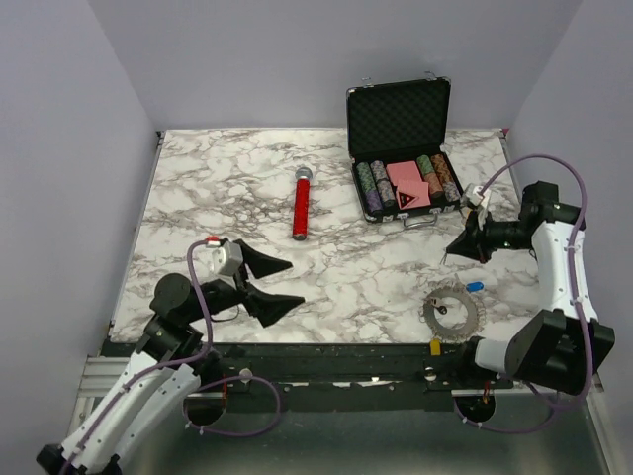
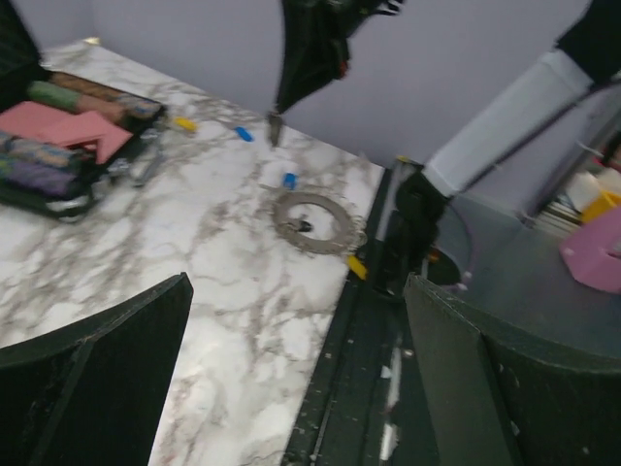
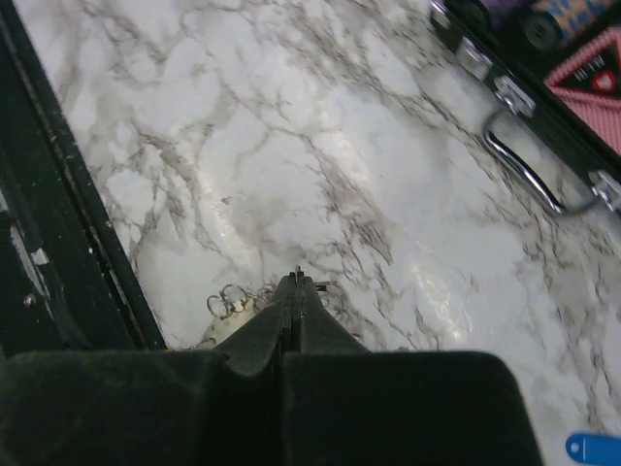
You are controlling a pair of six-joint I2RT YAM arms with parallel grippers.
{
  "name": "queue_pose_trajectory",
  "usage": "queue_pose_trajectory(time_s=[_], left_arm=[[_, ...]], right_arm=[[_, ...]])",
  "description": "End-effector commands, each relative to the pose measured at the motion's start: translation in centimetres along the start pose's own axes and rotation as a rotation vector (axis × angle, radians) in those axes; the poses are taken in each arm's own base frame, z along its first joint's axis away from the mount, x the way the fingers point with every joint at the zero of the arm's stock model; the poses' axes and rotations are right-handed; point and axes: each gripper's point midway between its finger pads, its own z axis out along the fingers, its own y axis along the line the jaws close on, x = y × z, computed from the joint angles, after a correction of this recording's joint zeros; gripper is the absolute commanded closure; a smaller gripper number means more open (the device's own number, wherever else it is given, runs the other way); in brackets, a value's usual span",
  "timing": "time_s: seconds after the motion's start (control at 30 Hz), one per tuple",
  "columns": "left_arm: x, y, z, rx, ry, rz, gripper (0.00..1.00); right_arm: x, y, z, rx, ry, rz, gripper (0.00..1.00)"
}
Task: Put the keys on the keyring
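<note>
The keyring point(image 1: 453, 313), a jagged grey loop, lies flat near the table's front right edge, with its yellow tag point(image 1: 435, 346) at the edge. It also shows in the left wrist view point(image 2: 312, 219). A small black-headed key point(image 2: 303, 226) lies inside the loop. A blue-headed key point(image 1: 475, 287) lies just beyond the ring. My right gripper point(image 1: 446, 259) hovers above the table behind the ring. It is shut, with a thin metal key tip point(image 3: 299, 273) poking out between its fingertips. My left gripper point(image 1: 295, 282) is open and empty at the front left.
An open black case point(image 1: 399, 119) of poker chips stands at the back right, its handle point(image 3: 524, 171) towards my right gripper. A red-handled microphone point(image 1: 300, 205) lies mid-table. Small blue point(image 2: 243, 134) and yellow point(image 2: 184, 123) pieces lie by the case.
</note>
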Motion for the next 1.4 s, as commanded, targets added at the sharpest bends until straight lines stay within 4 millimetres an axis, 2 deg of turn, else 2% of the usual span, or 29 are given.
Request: queue_pose_trajectory(time_s=[0.0,0.13,0.23,0.33,0.43,0.53,0.63,0.73,0.97,1.17,1.37], left_arm=[[0.1,-3.6,2.2,0.101,-0.008,0.019,0.01],[1.7,-4.8,4.3,0.127,0.001,0.047,0.01],[3.8,-4.9,6.0,0.129,0.011,0.096,0.01],[5.4,-5.2,7.2,0.145,-0.025,0.188,0.06],[5.2,-5.8,8.1,0.175,-0.099,0.282,0.17],[5.5,-6.4,9.5,0.197,-0.079,0.330,0.32],[5.8,-6.8,10.8,0.210,-0.054,0.369,0.39],[6.5,-6.6,11.9,0.205,-0.038,0.390,0.40],[8.3,-6.5,14.3,0.221,0.024,0.411,0.52],[8.7,-6.5,15.7,0.228,0.032,0.427,0.55],[9.5,-7.0,17.0,0.263,0.062,0.415,0.62]], right_arm=[[-2.0,6.8,1.3,-0.191,-0.102,-0.145,1.00],[-3.6,10.6,2.3,-0.301,-0.173,-0.259,1.00],[-4.1,12.9,2.9,-0.378,-0.229,-0.314,1.00],[-3.8,14.9,3.6,-0.456,-0.271,-0.337,1.00],[-3.3,16.1,4.0,-0.497,-0.308,-0.370,1.00],[-2.9,16.7,4.3,-0.514,-0.328,-0.398,1.00],[-2.6,17.1,4.6,-0.538,-0.335,-0.407,0.99],[-2.6,17.3,4.8,-0.558,-0.341,-0.410,1.00],[-2.5,17.4,5.1,-0.578,-0.348,-0.406,1.00],[-2.5,17.4,5.4,-0.586,-0.353,-0.402,1.00],[-2.4,17.3,5.5,-0.591,-0.354,-0.396,1.00]])
